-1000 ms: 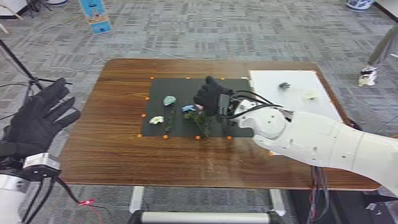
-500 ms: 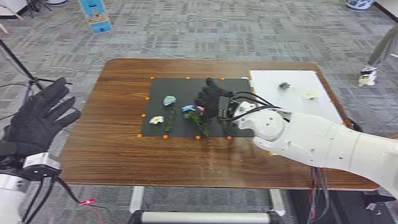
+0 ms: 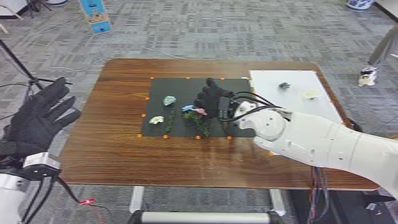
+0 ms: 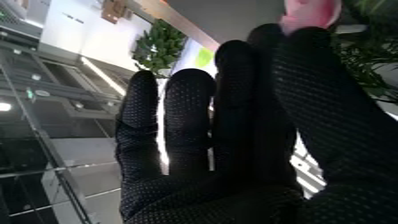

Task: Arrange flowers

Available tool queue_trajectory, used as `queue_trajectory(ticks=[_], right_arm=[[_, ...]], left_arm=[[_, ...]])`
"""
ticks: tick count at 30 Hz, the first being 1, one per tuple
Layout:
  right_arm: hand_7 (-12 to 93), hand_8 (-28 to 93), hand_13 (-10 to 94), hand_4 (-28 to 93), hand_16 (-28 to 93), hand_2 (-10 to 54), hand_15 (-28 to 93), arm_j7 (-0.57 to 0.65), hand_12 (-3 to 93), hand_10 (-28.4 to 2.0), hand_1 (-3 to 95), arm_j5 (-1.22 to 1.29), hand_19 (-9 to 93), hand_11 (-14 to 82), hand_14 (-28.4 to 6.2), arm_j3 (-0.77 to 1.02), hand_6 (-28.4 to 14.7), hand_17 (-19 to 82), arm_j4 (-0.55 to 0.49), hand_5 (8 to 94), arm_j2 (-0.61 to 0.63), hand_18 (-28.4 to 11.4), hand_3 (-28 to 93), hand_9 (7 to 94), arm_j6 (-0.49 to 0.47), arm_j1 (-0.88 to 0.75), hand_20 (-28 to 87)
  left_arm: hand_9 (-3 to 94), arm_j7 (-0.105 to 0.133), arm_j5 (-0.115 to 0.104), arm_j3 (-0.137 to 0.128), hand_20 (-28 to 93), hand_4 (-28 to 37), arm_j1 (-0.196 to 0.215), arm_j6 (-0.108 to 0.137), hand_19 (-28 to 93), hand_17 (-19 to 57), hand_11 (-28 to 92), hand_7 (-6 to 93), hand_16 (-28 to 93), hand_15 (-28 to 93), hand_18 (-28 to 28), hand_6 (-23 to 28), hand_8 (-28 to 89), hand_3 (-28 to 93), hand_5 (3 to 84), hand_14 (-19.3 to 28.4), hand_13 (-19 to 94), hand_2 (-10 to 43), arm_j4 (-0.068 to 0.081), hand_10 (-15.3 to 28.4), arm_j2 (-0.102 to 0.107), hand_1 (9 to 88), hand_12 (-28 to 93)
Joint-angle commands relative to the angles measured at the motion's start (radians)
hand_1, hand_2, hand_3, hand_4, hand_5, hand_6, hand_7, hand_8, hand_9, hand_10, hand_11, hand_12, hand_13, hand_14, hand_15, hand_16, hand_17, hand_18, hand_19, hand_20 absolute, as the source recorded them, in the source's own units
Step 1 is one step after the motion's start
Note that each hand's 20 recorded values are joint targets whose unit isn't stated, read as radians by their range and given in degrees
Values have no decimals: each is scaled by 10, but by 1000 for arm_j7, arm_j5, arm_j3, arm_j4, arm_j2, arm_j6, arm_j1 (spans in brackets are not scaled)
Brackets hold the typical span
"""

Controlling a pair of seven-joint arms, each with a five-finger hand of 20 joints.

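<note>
Over the dark mat (image 3: pixel 160 131) my right hand (image 3: pixel 212 98) stands with its fingers pointing away from me. Its thumb and nearest finger are at a pink flower (image 3: pixel 200 111), close beside a blue flower (image 3: pixel 187 108) with green stems below it. To the left lie a pale green flower (image 3: pixel 169 100) and a white flower (image 3: pixel 157 120) on the mat, with a green stem below the pale green one. In the right wrist view, the pink flower (image 4: pixel 309 14) is at the thumb tip of my right hand (image 4: pixel 222 195); the other fingers are straight. My left hand (image 3: pixel 35 117) is off the table's left side, fingers spread.
A white board (image 3: pixel 289 92) at the table's right carries a dark small item (image 3: pixel 284 85) and a pale yellow flower (image 3: pixel 310 94). Orange markers edge the mat. My right forearm crosses the right part of the brown table (image 3: pixel 115 160).
My right hand has shifted slightly toward me, and more of the pink flower shows beside the blue one. The left hand has stayed in place.
</note>
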Motion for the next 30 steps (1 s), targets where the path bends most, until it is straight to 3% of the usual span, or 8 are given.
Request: queue_trajectory(ticks=[1, 9, 16, 18, 22, 26, 30], right_arm=[[539, 26, 489, -283, 426, -95, 761, -36, 484, -86, 403, -10, 682, 473, -78, 32, 52, 200, -26, 580, 12, -162, 768, 555, -25, 7, 514], [488, 12, 459, -283, 423, -95, 764, -2, 416, -93, 367, -56, 676, 525, -84, 91, 46, 188, -82, 544, 52, -162, 820, 510, -90, -8, 512], [451, -75, 437, -283, 419, -95, 765, 43, 393, -95, 348, -73, 673, 529, -87, 317, 40, 179, -171, 528, 131, -165, 860, 481, -161, -117, 509], [451, -144, 433, -283, 419, -95, 765, 64, 392, -97, 342, -49, 671, 528, -90, 377, 37, 175, -186, 525, 160, -166, 872, 476, -120, -153, 508], [449, -114, 436, -283, 411, -95, 769, 115, 386, -99, 338, -24, 674, 527, -94, 467, 34, 175, -164, 526, 212, -165, 865, 483, -57, -213, 508], [439, -177, 436, -283, 410, -95, 766, 180, 392, -100, 314, 12, 675, 524, -95, 556, 28, 173, -138, 512, 262, -165, 847, 485, -96, -277, 503], [426, -176, 440, -283, 404, -95, 764, 256, 391, -101, 313, 39, 678, 523, -100, 623, 20, 174, -92, 502, 302, -168, 825, 489, -56, -351, 503]], left_arm=[[167, 2, -5, -6, 65, -283, 5, -4, 359, -126, 82, 141, 50, 73, 203, 17, -83, 528, 224, 130, 125, -93, -1, 84, -2, 296, 188], [167, 4, -6, -7, 65, -283, 10, -1, 357, -126, 81, 141, 50, 72, 202, 17, -83, 526, 225, 130, 125, -92, -4, 84, -4, 299, 188], [167, 3, -5, -8, 65, -283, 11, 1, 358, -126, 82, 142, 50, 74, 203, 17, -83, 526, 225, 129, 125, -93, -3, 83, -8, 298, 189], [167, 6, -5, -9, 65, -283, 14, 0, 358, -126, 81, 142, 50, 74, 203, 17, -83, 524, 225, 129, 125, -92, -4, 83, -11, 299, 189], [167, 7, -6, -6, 65, -283, 13, 2, 359, -126, 82, 142, 50, 75, 203, 17, -83, 529, 225, 130, 125, -94, -2, 83, -7, 296, 189], [167, 3, -2, -11, 64, -283, 4, -10, 357, -125, 86, 143, 49, 78, 202, 16, -84, 529, 224, 131, 125, -94, -1, 84, -15, 296, 188], [166, -1, -1, -18, 63, -283, 2, -8, 360, -126, 88, 145, 47, 79, 208, 16, -84, 528, 224, 132, 125, -94, 0, 84, -11, 297, 186]])
